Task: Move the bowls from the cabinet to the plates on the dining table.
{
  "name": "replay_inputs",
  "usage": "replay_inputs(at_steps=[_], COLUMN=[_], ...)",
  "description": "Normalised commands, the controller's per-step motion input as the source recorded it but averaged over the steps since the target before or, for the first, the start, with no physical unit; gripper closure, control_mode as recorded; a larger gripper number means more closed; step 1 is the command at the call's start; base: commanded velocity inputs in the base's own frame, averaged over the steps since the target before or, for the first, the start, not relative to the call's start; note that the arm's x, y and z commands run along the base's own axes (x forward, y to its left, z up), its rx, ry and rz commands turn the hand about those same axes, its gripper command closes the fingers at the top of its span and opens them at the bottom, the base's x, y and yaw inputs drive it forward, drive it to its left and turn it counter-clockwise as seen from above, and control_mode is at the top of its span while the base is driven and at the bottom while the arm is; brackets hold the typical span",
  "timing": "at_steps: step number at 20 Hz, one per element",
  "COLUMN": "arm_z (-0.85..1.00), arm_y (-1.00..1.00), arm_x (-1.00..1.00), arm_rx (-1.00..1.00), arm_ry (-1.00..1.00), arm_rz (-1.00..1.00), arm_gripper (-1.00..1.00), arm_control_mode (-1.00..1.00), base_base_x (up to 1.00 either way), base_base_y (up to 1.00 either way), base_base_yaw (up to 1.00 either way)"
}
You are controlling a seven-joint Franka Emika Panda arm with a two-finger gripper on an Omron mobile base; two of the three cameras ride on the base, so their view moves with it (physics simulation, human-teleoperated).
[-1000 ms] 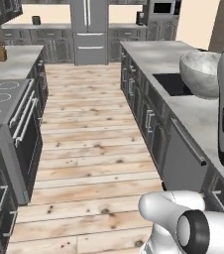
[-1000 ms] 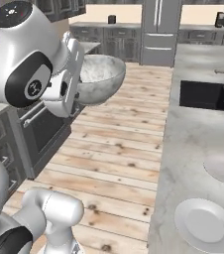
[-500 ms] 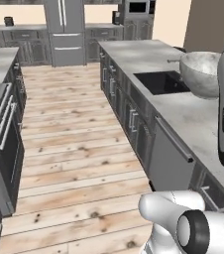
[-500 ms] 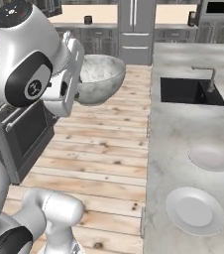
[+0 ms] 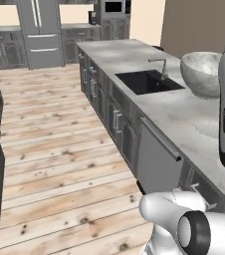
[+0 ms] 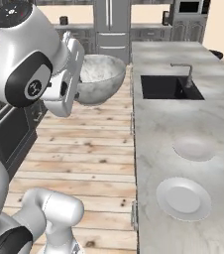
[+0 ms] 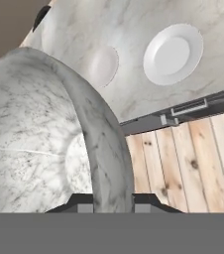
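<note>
Clearly, the marbled bowl point(image 7: 49, 139) is pinched by its rim in the gripper point(image 7: 113, 201). It is carried high toward the plates point(image 6: 184, 197) on the dining table point(image 6: 158, 119).

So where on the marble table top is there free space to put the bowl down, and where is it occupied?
On the dining table, bare marble lies between the sink and the farther plate, and along the near edge left of both plates. The nearer plate sits close behind the farther one, so that strip is crowded. The gripper holds the marbled bowl over the floor.
</note>
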Motion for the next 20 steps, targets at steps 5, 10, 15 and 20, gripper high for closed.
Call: replay_inputs(at_steps=[5, 10, 15, 20], arm_z=[0.00, 0.00, 0.00, 0.00], arm_y=[0.00, 0.00, 0.00, 0.00], arm_x=[0.00, 0.00, 0.00, 0.00], arm_rx=[0.00, 0.00, 0.00, 0.00], arm_ry=[0.00, 0.00, 0.00, 0.00], arm_rz=[0.00, 0.00, 0.00, 0.00], arm_gripper=[1.00, 1.00, 1.00, 1.00], arm_control_mode=[1.00, 1.00, 1.00, 1.00], base_base_x=[0.00, 0.02, 0.45, 0.62], base_base_y=[0.00, 0.05, 0.42, 0.28], base_base_yaw=[-0.25, -0.23, -0.01, 0.00])
